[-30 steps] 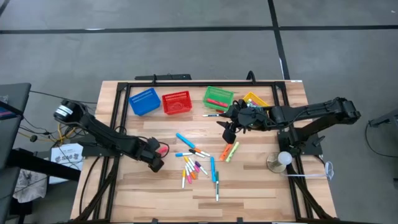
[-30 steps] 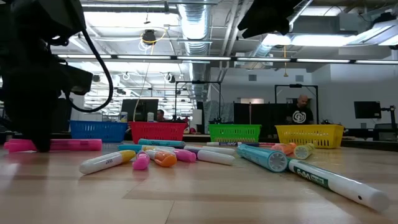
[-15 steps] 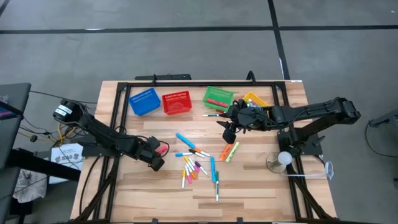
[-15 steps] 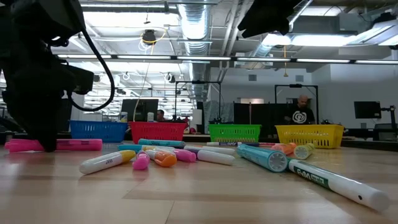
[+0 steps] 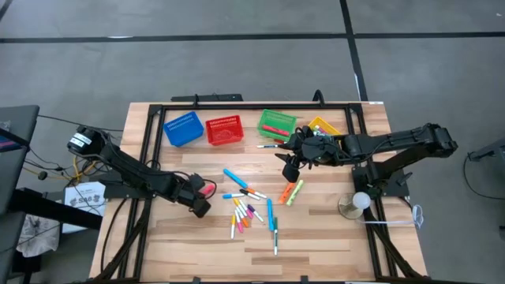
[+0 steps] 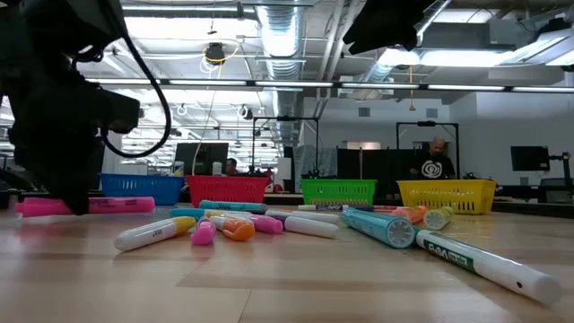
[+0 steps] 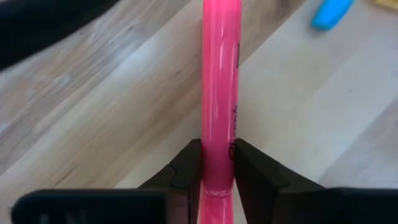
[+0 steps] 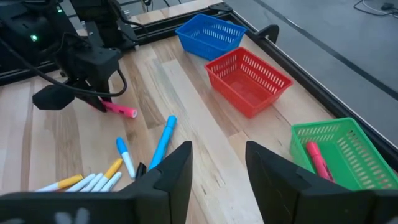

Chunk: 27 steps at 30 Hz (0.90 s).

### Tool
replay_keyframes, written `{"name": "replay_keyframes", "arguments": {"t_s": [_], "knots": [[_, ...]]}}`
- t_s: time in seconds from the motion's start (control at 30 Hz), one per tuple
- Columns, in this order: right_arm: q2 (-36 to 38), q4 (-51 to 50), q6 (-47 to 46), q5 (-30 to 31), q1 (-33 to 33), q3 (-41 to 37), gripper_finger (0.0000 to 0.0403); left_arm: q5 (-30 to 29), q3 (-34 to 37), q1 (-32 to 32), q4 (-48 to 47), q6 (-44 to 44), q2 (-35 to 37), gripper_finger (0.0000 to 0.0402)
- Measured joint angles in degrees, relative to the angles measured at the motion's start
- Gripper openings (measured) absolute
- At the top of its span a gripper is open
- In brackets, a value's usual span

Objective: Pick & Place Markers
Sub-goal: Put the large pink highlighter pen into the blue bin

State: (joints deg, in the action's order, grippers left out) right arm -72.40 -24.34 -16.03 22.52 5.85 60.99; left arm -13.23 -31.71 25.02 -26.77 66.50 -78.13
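Observation:
A pink marker [image 7: 219, 93] lies near the table's left side, and my left gripper [image 5: 200, 200] is shut on it. A loose pile of markers [image 5: 248, 209] lies at mid-table, with a blue one [image 5: 233, 179] and an orange and green pair [image 5: 290, 192] beside it. My right gripper [image 8: 217, 165] hovers open and holds nothing, above the table in front of the green basket [image 5: 277, 125]. That basket has a red marker [image 8: 318, 158] lying in it. My left gripper pinches the pink marker's barrel [image 7: 217, 163] between its two fingers [image 7: 186, 171], near the middle. The fingers come steeply from above and lie across the marker. The marker [image 6: 112, 205] stays level, at or just above the table top.
Blue [image 5: 183, 128], red [image 5: 224, 130], green and yellow [image 5: 323, 126] baskets stand in a row along the far edge. A black rail frame [image 5: 237, 106] borders the table. A small stand with a white ball [image 5: 357, 203] sits at the right. Bare wood lies at the near edge.
My left gripper has tipped a little over the pink marker. The marker has shifted slightly with it and now sits a touch higher in the low view. My right gripper has kept still.

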Motion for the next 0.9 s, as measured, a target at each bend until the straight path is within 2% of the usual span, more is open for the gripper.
{"name": "replay_keyframes", "arguments": {"t_s": [0.2, 0.4, 0.7, 0.9], "knots": [[0.0, 0.0, 0.0, 0.0, 0.0, 0.0, 0.0134, 0.1, -3.2, -1.2, 0.0, -3.3, 2.5, 0.0077], [0.0, 0.0, 0.0, 0.0, 0.0, 0.0, 0.0133, -1.7, -5.4, -7.3, -4.0, -10.5, 15.0, 0.0077], [0.0, 0.0, -0.3, 0.0, 0.1, 0.0, 0.0134, -10.2, -7.3, -24.0, -16.2, -25.5, 36.3, 0.0076], [0.0, 0.0, -0.5, -0.1, 0.1, 0.0, 0.0132, -12.2, -7.3, -37.1, -18.4, -37.0, 38.9, 0.0076]]}}
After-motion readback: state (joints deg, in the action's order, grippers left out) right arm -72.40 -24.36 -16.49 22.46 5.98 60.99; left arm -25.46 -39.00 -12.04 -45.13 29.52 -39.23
